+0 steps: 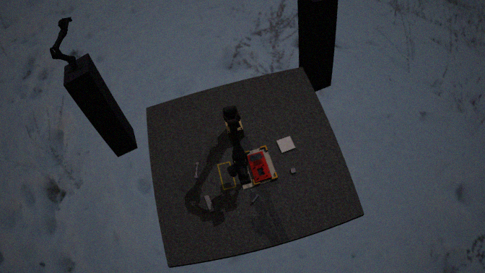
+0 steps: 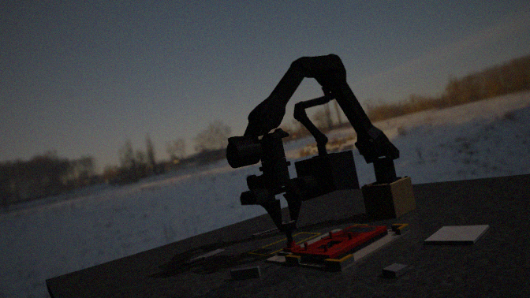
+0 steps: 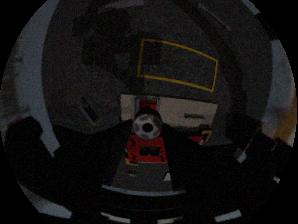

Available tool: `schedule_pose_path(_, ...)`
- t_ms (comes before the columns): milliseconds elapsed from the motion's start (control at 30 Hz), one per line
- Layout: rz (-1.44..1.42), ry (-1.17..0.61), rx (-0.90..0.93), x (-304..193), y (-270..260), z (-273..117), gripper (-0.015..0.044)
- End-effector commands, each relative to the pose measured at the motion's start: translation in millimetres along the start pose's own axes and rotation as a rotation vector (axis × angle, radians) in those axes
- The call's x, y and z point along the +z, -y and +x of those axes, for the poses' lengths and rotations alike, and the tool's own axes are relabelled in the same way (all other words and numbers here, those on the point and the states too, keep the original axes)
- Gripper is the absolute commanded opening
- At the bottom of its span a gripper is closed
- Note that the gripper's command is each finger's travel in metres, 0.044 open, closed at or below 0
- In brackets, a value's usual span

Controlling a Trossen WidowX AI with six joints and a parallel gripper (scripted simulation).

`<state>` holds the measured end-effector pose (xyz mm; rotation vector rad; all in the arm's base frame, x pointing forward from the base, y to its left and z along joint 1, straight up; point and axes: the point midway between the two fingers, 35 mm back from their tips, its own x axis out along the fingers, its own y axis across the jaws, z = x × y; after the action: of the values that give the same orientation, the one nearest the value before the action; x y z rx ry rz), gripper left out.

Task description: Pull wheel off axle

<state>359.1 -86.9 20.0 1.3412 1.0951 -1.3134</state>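
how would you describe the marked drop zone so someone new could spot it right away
Start at the dark square table and find the red fixture near its middle. Just beside it, on the far side of the gripper, lies the marked area. It is only a thin yellow rectangle outline drawn flat on the table, unlike the solid white tile and the small grey blocks.

Dusk light; snowy ground (image 1: pixel 415 108), dark table (image 1: pixel 307 202), two dark pillars (image 1: pixel 99 106), distant trees (image 2: pixel 47 173).

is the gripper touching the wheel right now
Touching. In the wrist view the wheel sits clamped between the dark fingers of the gripper, above the red fixture.
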Motion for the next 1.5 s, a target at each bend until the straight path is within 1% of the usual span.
schedule_pose_path(0,-0.002,-0.002,0.000,-0.1,0.1,-1.7,0.0000)
schedule_pose_path(467,-0.002,-0.003,0.002,-0.1,0.2,-6.8,0.0000)
schedule_pose_path(600,-0.002,-0.003,0.002,0.0,-0.1,-16.3,0.0000)
schedule_pose_path(800,-0.002,-0.003,0.003,0.3,2.7,-41.5,0.0000)
schedule_pose_path(833,-0.002,-0.003,0.003,0.3,3.0,-42.1,0.0000)
schedule_pose_path(867,0.001,0.000,-0.004,1.0,3.2,-32.6,0.0000)
schedule_pose_path(1467,0.000,0.003,-0.003,62.0,30.7,-37.9,0.0000)
